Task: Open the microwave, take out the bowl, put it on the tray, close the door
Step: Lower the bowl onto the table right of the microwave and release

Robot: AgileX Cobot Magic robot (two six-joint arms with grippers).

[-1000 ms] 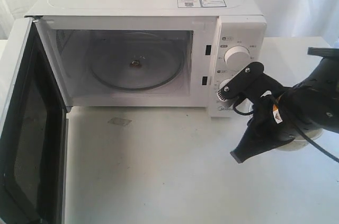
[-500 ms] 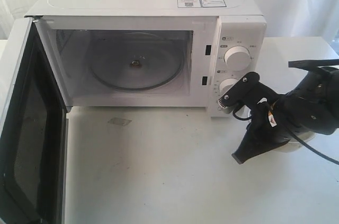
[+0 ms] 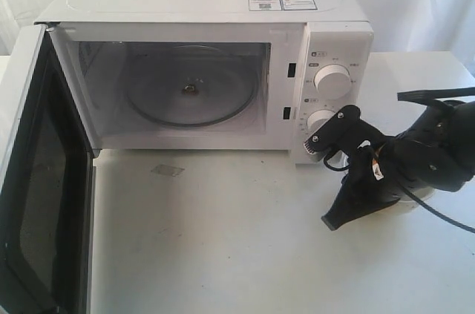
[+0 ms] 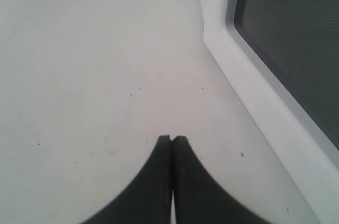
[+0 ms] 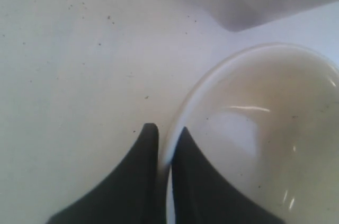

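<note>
**Q:** Where is the bowl?
**A:** One cream bowl [image 5: 265, 144], round and glossy inside, is outside the oven. It is down at the white tabletop [image 3: 223, 247], just beside the front corner of the single white microwave [image 3: 208, 2].

**Q:** And the arms?
**A:** Two. The right pincer [image 5: 167, 131] pinches the bowl's rim between its black fingers, and its arm reaches in low from the right. The left pincer [image 4: 172, 139] is pressed together on nothing, over the tabletop beside the door [image 3: 33, 180], which stands wide open.

**Q:** Inside the oven?
**A:** One clear glass turntable [image 3: 189, 87], round and flat. Two round white dials [image 3: 332, 79] sit on the panel.
</note>
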